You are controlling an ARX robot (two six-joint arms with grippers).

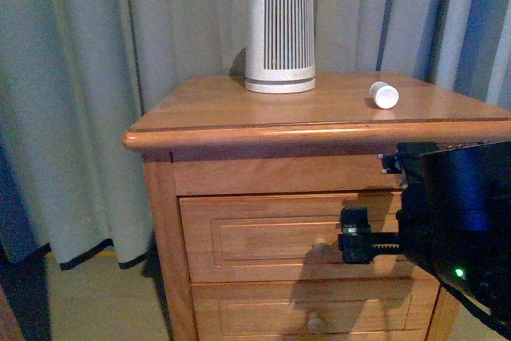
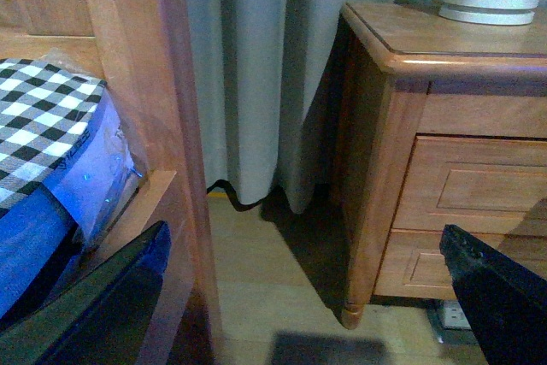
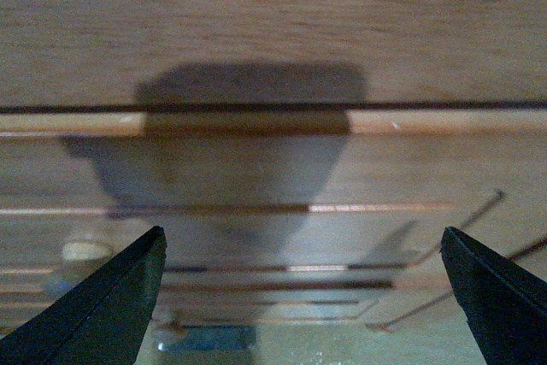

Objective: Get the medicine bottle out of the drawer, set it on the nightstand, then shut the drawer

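The medicine bottle (image 1: pixel 384 94) is lying on the nightstand (image 1: pixel 239 105), and the drawer (image 1: pixel 287 233) is looking shut. I am holding my right pincer (image 1: pixel 351 235) spread apart, near its front.

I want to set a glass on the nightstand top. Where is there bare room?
The nightstand top is bare across its front left, between the left edge and the ribbed cylinder, and between the cylinder and the bottle. The right gripper crowds the drawer front, below the top.
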